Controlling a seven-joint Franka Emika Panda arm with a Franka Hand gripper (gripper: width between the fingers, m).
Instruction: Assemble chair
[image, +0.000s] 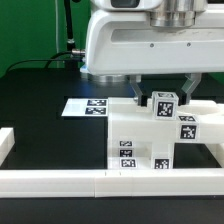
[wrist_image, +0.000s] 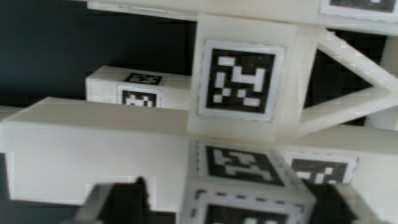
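The chair parts are white blocks with black-and-white tags, joined in a cluster (image: 150, 140) at the middle of the table. A square leg (image: 164, 103) with a tag stands up from the cluster's top. My gripper (image: 160, 90) hangs over it, open, one finger on each side of the leg. In the wrist view my gripper (wrist_image: 228, 208) straddles a tagged block end (wrist_image: 240, 195), with a gap at one finger (wrist_image: 125, 205). Beyond it are a tagged post (wrist_image: 240, 75), an X-braced frame (wrist_image: 347, 85) and a flat panel (wrist_image: 89, 130).
The marker board (image: 85, 106) lies flat on the black table behind the cluster, on the exterior view's left. A long low white border rail (image: 100, 180) runs along the front and turns back at the left (image: 5, 145). A green wall stands behind.
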